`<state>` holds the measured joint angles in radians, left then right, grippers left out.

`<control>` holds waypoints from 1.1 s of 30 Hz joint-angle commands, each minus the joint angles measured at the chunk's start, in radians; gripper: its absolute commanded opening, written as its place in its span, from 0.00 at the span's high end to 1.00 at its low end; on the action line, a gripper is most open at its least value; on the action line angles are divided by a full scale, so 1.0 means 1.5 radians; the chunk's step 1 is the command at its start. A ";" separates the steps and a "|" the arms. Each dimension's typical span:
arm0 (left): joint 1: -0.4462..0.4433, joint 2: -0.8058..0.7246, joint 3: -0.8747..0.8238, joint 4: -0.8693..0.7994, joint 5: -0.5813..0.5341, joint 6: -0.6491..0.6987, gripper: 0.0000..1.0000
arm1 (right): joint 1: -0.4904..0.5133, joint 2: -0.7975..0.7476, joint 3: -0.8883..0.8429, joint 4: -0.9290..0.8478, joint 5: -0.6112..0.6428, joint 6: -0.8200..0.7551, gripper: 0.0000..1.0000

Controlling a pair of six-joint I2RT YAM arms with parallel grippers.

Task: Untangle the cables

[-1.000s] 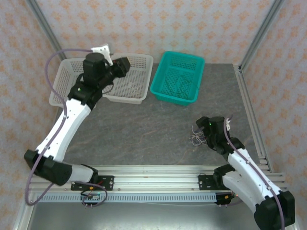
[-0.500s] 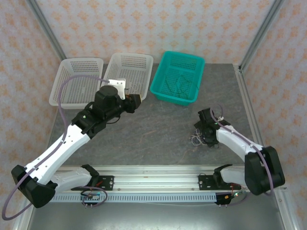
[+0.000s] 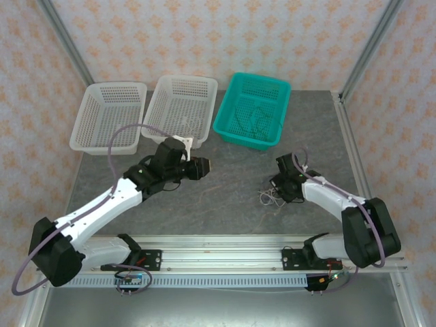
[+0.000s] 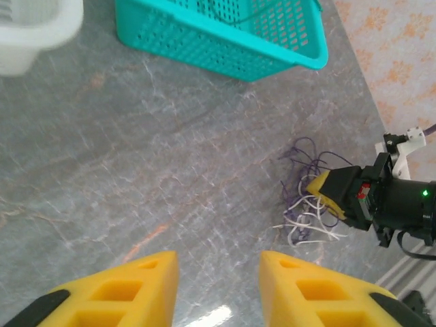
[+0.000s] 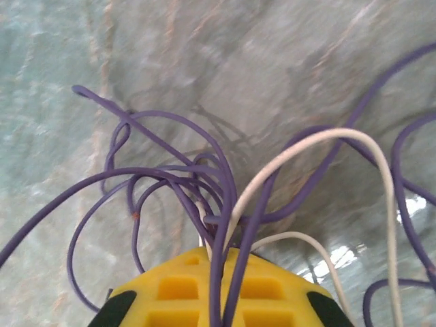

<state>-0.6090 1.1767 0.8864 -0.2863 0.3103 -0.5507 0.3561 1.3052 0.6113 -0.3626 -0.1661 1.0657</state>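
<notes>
Two hands: right hand [image 4: 325,192] clamped on cables [image 4: 305,204]; left hand [image 4: 218,260] apart, empty.

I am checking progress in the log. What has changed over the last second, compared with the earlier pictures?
The left gripper left the white baskets and swung toward the middle of the table. It is open and faces the cables. The right gripper, shut on the cables, dragged them slightly left as its arm folded. The teal basket and both white ones stayed put.
</notes>
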 commanded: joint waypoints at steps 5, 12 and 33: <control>-0.028 0.061 -0.050 0.133 0.082 -0.057 0.62 | 0.055 -0.044 0.011 0.086 -0.063 0.024 1.00; -0.048 0.114 -0.075 0.222 0.143 -0.030 0.62 | 0.092 -0.030 0.049 0.125 -0.109 -0.040 1.00; -0.218 0.050 -0.159 0.286 -0.062 0.552 0.51 | 0.097 -0.013 0.138 0.021 -0.214 -0.212 1.00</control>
<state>-0.8993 1.2896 0.6975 0.0624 0.3580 0.0875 0.4931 1.2915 0.7876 -0.2813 -0.4694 0.7860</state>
